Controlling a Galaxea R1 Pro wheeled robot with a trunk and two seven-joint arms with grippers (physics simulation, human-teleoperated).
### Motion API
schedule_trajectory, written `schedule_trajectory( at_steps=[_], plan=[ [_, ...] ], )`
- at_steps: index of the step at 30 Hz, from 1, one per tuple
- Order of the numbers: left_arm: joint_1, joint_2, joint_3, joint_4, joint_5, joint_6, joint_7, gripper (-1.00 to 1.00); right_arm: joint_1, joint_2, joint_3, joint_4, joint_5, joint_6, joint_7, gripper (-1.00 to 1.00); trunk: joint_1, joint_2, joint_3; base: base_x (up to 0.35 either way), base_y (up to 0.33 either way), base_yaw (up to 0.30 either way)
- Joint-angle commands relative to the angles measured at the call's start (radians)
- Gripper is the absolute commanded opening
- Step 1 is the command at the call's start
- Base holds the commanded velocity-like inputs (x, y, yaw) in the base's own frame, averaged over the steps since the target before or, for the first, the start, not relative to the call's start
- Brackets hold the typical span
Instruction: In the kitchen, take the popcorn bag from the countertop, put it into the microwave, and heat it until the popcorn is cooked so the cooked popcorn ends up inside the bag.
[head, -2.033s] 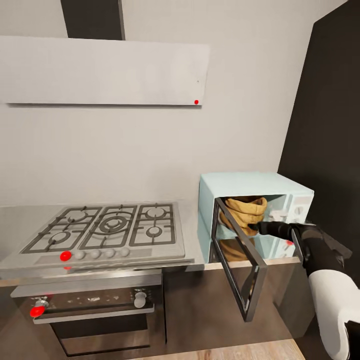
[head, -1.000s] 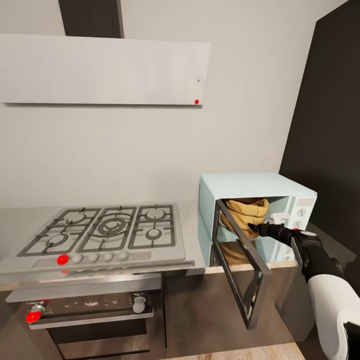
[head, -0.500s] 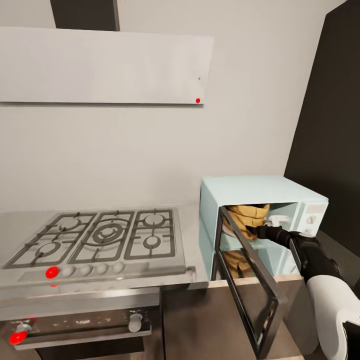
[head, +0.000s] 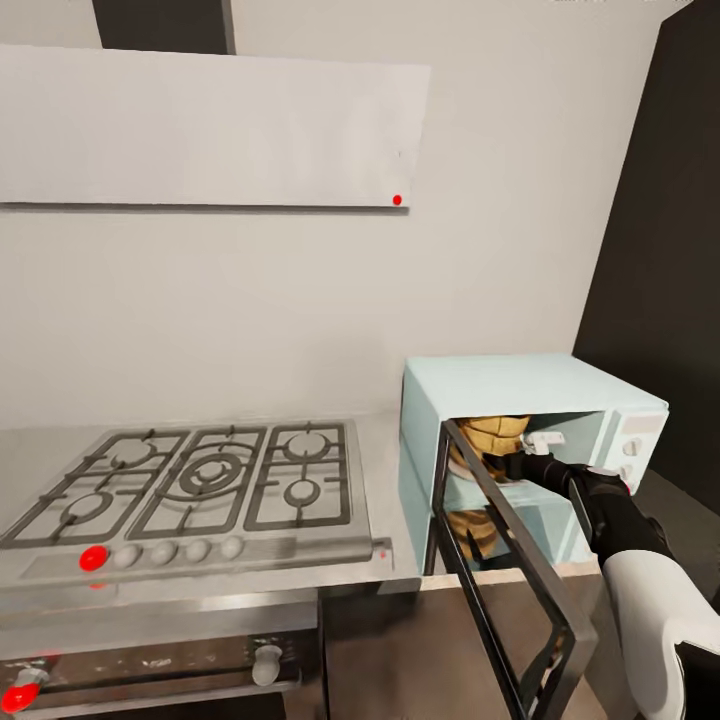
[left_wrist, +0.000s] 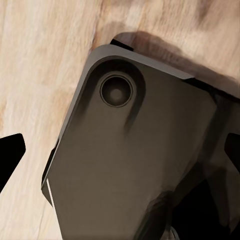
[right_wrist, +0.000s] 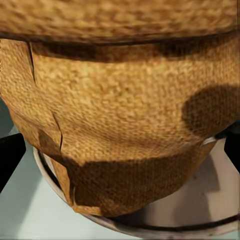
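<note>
Scene: a kitchen wall run, with a gas hob (head: 190, 490) at 9 o'clock of the head view and a pale range hood (head: 200, 125) hung on the wall above it.
Microwave: the mint-blue microwave (head: 500, 385) stands on the grey countertop (head: 385, 460) at 3 o'clock of the hob, its black-framed glass door (head: 505, 575) swung wide toward the camera.
Popcorn bag: the tan popcorn bag (head: 492, 438) sits upright inside the microwave cavity; in the right wrist view its coarse woven side (right_wrist: 120, 125) looms close, its base resting on a round white-rimmed turntable plate (right_wrist: 165, 220).
Right arm: the black right gripper (head: 512, 464) reaches through the open doorway, its tip just beside the bag, at the bag's 4 o'clock in the head view.
Right fingers: two dark fingertips (right_wrist: 10, 157) flank the bag, spread apart and clear of its sides, gripping nothing.
Left arm: the left gripper hangs over a dark part of the robot's base (left_wrist: 135, 165) and wood flooring (left_wrist: 45, 60); the dark fingertips (left_wrist: 9, 150) at either edge stand wide apart, released.
Control panel: white knobs (head: 632, 448) line the microwave's front at 3 o'clock of the cavity.
Oven: a built-in oven's knob strip (head: 150, 670) sits below the hob, at 7 o'clock.
</note>
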Motion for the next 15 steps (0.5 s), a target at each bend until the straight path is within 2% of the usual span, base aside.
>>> schedule_trajectory(
  at_steps=[1,15],
  plan=[
    [0.0,0.0,0.005,0.0,0.001,-0.002,0.0,1.0,-0.001,0.001,-0.005,-0.001,0.009,0.003,0.008,1.0,0.0,-0.001,-0.001,-0.127,0.0,0.0],
    [0.0,0.0,0.005,0.0,0.002,-0.002,0.0,1.0,-0.001,0.0,-0.004,-0.001,0.015,0.002,0.003,1.0,0.0,-0.001,-0.001,-0.313,0.0,0.0]
  ],
)
